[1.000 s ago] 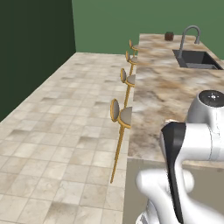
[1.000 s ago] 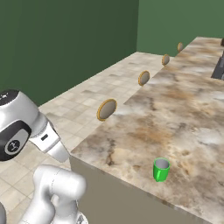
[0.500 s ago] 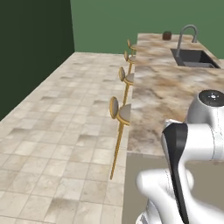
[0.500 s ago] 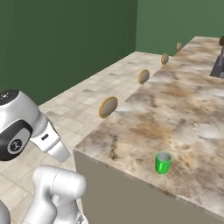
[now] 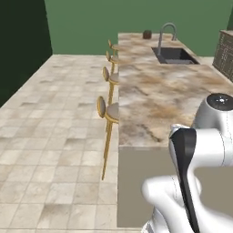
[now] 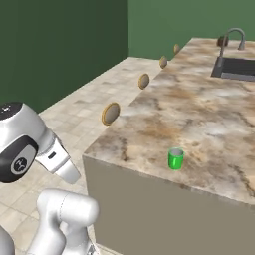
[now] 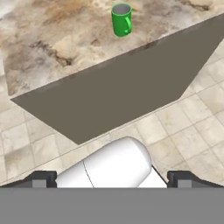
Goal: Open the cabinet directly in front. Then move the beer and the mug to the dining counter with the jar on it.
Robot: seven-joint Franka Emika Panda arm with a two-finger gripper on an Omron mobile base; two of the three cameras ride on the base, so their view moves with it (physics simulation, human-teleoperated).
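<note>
The green mug (image 6: 175, 158) (image 7: 121, 19) stands upright on the dining counter (image 6: 199, 109) (image 5: 154, 95) (image 7: 52, 39), close to its near end. Far along the marble top sit the dark sink (image 5: 175, 55), the arched faucet (image 5: 166, 32) and the small dark jar (image 5: 147, 34) (image 6: 222, 41). My gripper (image 7: 112, 179) is open with nothing between its fingertips (image 7: 41, 178). It hangs off the counter's near end over the floor, well apart from the mug. The beer and the cabinet are out of view.
Several round gold-framed stools (image 5: 108, 110) (image 6: 110, 113) line the counter's left side. Beige tiled floor (image 5: 50, 136) spreads to the left up to dark green walls. A beige drawer unit (image 5: 225, 50) stands at the far right.
Both base views have shifted: the base has moved, so the counter's near end now lies more squarely ahead. The mug stays where it stood, and the gripper stays open.
</note>
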